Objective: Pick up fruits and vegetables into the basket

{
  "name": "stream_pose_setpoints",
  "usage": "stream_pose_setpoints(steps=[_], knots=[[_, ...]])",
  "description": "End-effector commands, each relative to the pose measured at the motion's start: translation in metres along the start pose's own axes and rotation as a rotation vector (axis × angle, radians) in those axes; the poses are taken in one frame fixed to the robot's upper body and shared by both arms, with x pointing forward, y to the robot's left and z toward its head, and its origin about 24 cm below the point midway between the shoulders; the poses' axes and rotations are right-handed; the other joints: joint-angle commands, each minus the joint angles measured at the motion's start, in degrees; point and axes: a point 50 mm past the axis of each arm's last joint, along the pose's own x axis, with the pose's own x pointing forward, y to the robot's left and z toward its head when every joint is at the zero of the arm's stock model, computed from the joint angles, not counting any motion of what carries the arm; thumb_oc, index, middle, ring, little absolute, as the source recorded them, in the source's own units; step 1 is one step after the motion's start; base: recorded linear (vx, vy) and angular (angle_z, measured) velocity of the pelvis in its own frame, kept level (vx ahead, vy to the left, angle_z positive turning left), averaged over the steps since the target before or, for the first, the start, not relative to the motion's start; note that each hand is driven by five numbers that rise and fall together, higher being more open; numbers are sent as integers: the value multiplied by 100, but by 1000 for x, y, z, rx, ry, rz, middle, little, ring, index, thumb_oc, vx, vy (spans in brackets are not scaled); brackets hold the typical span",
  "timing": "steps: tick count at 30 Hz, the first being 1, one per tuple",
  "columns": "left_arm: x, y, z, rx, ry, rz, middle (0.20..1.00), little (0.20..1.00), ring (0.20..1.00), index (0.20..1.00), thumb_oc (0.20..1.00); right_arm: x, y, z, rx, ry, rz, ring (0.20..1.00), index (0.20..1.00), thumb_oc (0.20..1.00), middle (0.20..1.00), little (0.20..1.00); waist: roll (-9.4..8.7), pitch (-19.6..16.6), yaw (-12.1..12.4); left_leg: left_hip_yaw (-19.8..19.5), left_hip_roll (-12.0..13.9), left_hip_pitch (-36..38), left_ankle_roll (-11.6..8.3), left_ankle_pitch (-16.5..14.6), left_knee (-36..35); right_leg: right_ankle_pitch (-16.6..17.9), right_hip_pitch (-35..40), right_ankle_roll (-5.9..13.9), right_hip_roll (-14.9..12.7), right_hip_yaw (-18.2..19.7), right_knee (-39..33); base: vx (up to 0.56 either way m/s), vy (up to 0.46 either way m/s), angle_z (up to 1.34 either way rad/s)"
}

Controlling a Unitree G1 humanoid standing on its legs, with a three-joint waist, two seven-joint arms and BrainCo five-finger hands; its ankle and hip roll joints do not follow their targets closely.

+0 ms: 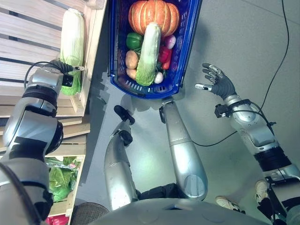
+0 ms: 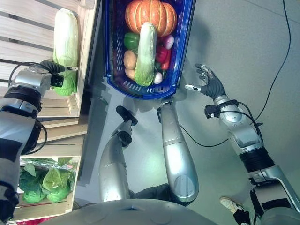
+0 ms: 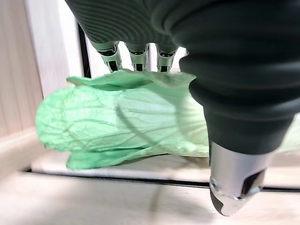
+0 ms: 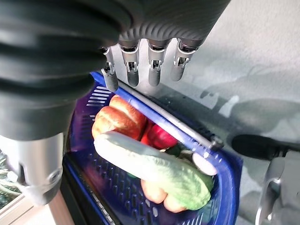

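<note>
A pale green napa cabbage (image 1: 72, 42) lies on the slatted wooden shelf (image 1: 28, 28) at the left. My left hand (image 1: 60, 68) is at its lower leafy end. In the left wrist view its straight fingers (image 3: 112, 54) reach over the cabbage (image 3: 117, 122) with their tips behind a leaf, and the thumb (image 3: 234, 187) stands off it. The blue basket (image 1: 187, 47) on the floor ahead holds a pumpkin (image 1: 153, 15), another napa cabbage (image 1: 149, 54), a green pepper (image 1: 133, 41), a potato (image 1: 131, 59) and red peppers (image 1: 164, 54). My right hand (image 1: 218, 82) hovers open beside the basket's right rim, holding nothing.
Below the shelf a wooden crate (image 1: 77, 187) holds bagged leafy greens (image 1: 58, 180). The shelf's upright board (image 1: 93, 51) stands between the cabbage and the basket. Grey floor (image 1: 243, 42) spreads to the right. A person's shoe (image 1: 229, 204) shows at the bottom right.
</note>
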Motion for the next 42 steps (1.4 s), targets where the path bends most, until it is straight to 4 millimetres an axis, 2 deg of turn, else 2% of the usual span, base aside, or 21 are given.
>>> stream_pose_setpoints(steps=[1,2,3,7,12,22,26,31,39,40,42], knots=[[-6,-114,-43,-262,74,-478,680,680,680,680,680,-4,21,4,64,-49,40,1000,1000,1000,1000,1000,-376,-134,-132,82,-25,-373,53,-338,617,-316,61,149,140,4,60,-7,-21,7],[-7,-116,-43,-268,62,-475,395,395,395,395,395,-5,20,3,67,-49,36,1000,1000,1000,1000,1000,-378,-134,-119,70,-31,-362,63,-340,617,-320,82,147,139,-6,61,-7,-23,6],[-7,-117,-43,-278,51,-467,200,200,200,200,200,-6,20,3,71,-51,34,1000,1000,1000,1000,1000,-386,-134,-112,62,-33,-344,76,-346,621,-321,104,142,139,-13,63,-7,-13,5],[-7,-113,-40,-275,-9,-383,200,200,200,200,200,-10,17,4,71,-65,24,1000,1000,1000,1000,1000,-382,-134,-67,45,-55,-242,105,-347,594,-338,223,127,126,-43,40,-5,0,2],[-5,-97,-42,-250,-60,-232,200,200,200,200,200,-15,15,7,65,-107,22,1000,1000,1000,1000,1000,-356,-134,-13,20,-73,-57,114,-341,565,-370,437,113,77,-58,7,-5,31,4],[-10,-66,-48,-155,-262,32,200,200,200,200,200,-22,22,56,76,-367,159,1000,1000,1000,1000,1000,-194,-134,253,-27,-198,715,65,-280,270,-366,1270,149,-232,-278,-317,-22,48,6],[-16,-73,-56,-108,-328,19,200,200,200,200,200,-13,29,79,62,-434,190,1000,1000,1000,1000,1000,-102,-134,502,-116,-274,1061,68,-297,194,-390,1681,167,-381,-452,-413,-26,15,14],[-19,-78,-57,-80,-344,-12,200,200,200,200,200,-3,34,98,90,-464,212,1000,1000,1000,1000,1000,-74,-134,689,-205,-312,1333,85,-297,139,-407,2025,171,-460,-591,-467,2,-2,16],[-21,-75,-48,-64,-396,-17,200,200,200,200,200,9,47,116,152,-454,240,1000,1000,1000,1000,1000,-136,-134,915,-309,-321,1687,146,-320,109,-401,2486,166,-506,-739,-524,5,-23,15],[-22,-73,-46,-63,-414,-16,200,200,200,200,200,11,49,117,182,-453,248,1000,1000,1000,1000,1000,-150,-134,957,-265,-308,1667,215,-169,49,-224,2487,122,-501,-788,-610,-56,-54,16],[-23,-73,-45,-63,-433,-21,200,200,200,200,200,12,52,118,214,-448,259,1000,1000,1000,1000,1000,-169,-134,1001,-285,-307,1722,230,-182,51,-220,2561,123,-512,-813,-618,-23,-52,7]])
